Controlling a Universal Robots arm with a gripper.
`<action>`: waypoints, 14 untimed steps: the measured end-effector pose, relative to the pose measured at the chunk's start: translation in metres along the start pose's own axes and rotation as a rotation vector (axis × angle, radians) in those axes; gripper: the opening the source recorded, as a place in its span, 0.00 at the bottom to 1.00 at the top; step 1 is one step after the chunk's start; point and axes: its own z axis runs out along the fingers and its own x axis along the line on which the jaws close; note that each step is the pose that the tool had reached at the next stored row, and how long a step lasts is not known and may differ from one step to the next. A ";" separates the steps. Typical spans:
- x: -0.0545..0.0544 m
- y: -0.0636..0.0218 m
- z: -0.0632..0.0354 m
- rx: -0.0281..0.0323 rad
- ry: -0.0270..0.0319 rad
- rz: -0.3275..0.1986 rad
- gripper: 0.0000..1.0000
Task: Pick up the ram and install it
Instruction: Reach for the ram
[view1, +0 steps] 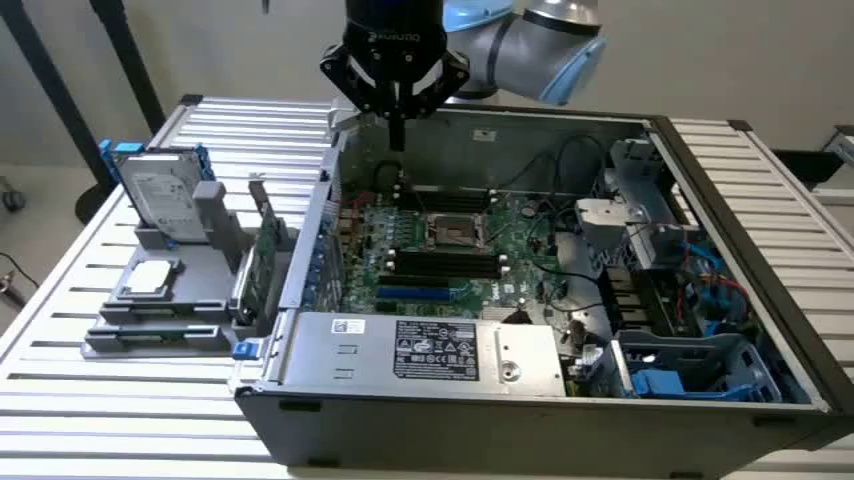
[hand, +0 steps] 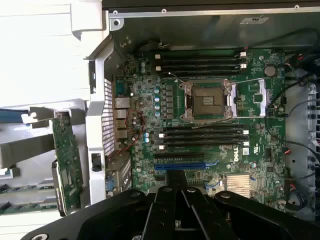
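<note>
1 computer case (view1: 534, 435), 1 motherboard (hand: 150, 100), 1 hard drive (view1: 167, 205), seemingly 8 memory slots (hand: 205, 134), 1 tool (view1: 396, 140)

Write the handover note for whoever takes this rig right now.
Gripper: fingers shut, holding nothing, hanging above the far edge of the open case in the exterior view.
Ram: not held. Green boards stand in the grey holder outside the case, on the exterior view's left. I cannot tell which of them is the ram.
Memory slots: the black slots beside the CPU socket look empty.
Done: nothing that shows.
Left: the whole job, both pick-up and install.
</note>
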 end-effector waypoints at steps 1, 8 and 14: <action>0.000 0.0000 0.0000 0.0000 0.0000 0.000 0.11; 0.000 0.0000 0.0000 0.0000 0.0000 0.000 0.11; 0.000 0.0000 0.0000 0.0001 0.0000 0.000 0.11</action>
